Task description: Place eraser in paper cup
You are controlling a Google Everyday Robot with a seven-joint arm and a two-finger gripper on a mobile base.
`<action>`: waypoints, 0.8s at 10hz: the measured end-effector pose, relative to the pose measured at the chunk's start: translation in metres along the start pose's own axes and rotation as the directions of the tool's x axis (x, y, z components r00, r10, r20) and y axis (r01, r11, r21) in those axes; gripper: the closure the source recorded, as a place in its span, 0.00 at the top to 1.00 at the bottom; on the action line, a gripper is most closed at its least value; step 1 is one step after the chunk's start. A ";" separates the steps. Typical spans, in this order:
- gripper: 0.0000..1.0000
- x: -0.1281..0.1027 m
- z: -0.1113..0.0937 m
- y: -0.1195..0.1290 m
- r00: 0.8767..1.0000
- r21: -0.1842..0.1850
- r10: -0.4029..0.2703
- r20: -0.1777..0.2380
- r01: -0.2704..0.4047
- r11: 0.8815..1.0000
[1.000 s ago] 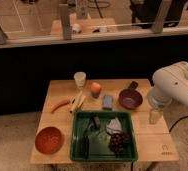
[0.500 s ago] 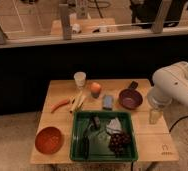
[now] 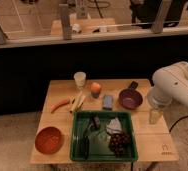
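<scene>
The off-white paper cup (image 3: 79, 79) stands upright at the table's back edge, left of an orange fruit (image 3: 95, 89). A small blue-grey block (image 3: 107, 102) lies in front of the fruit, and a dark flat object (image 3: 133, 85) lies behind the purple bowl (image 3: 130, 99). I cannot tell which of these two is the eraser. My gripper (image 3: 154, 116) hangs down from the white arm (image 3: 176, 89) over the table's right side, right of the purple bowl and far from the cup. It seems to hold nothing.
A green tray (image 3: 77, 131) at the front middle holds dark grapes (image 3: 119, 142), a white item and dark items. A red bowl (image 3: 49, 139) sits front left. A carrot (image 3: 60, 104) and a banana (image 3: 78, 101) lie left of the block. A railing runs behind the table.
</scene>
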 end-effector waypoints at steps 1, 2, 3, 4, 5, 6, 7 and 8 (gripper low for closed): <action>0.80 0.000 0.000 0.000 1.000 0.000 0.000 0.000 0.000 1.000; 0.80 0.000 0.000 0.000 1.000 0.000 0.000 0.000 0.000 1.000; 0.80 0.000 0.000 0.000 1.000 0.000 0.000 0.000 0.000 1.000; 0.80 0.000 0.000 0.000 1.000 0.000 0.000 0.000 0.000 1.000; 0.80 0.001 0.001 -0.002 1.000 0.003 -0.010 0.000 0.010 1.000; 0.80 0.005 0.006 -0.008 0.999 0.016 -0.034 -0.003 0.034 0.999; 0.80 0.009 0.013 -0.021 0.999 0.031 -0.054 0.001 0.054 0.998; 0.80 0.013 0.020 -0.038 0.997 0.047 -0.082 0.007 0.082 0.996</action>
